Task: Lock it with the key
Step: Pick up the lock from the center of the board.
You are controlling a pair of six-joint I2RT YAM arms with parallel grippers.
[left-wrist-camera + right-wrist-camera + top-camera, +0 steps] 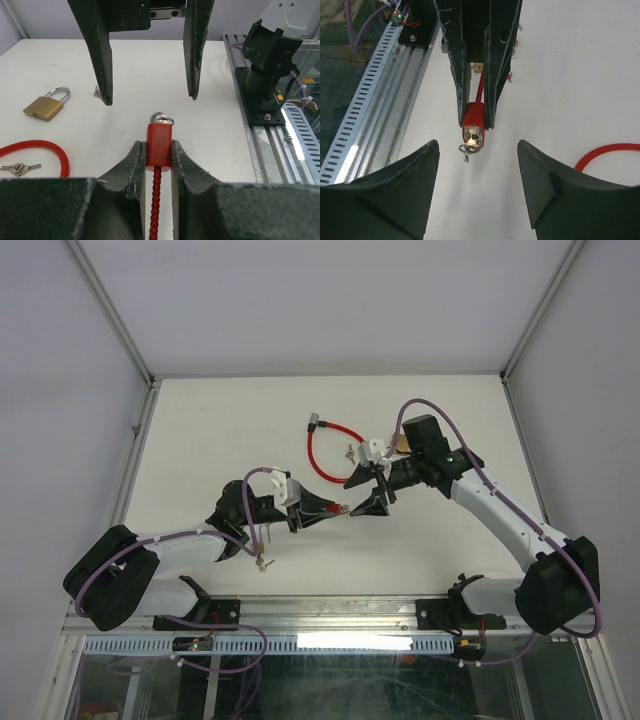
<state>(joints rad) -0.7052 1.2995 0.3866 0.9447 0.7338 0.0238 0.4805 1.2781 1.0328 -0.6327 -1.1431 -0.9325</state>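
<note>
— Which step? (159, 142)
— Handing over, I'd judge. The left gripper (157, 148) clamps the red cable lock (159, 145) above the table, the key (161, 119) in its end. The right gripper (149, 97) faces it, jaws apart, empty
— Next?
— Close squarely on the lock, then let go with the left

The white table (220, 430) carried the loop of a red cable lock (316, 462), curled just toward 12 o'clock from its centre. A small bunch of keys (349, 451) lay within the curve. A brass padlock (46, 104) lay flat at about 2 o'clock, apart from the keys. A tiny brass piece (262, 562), too small to identify, sat at 7 o'clock.
</note>
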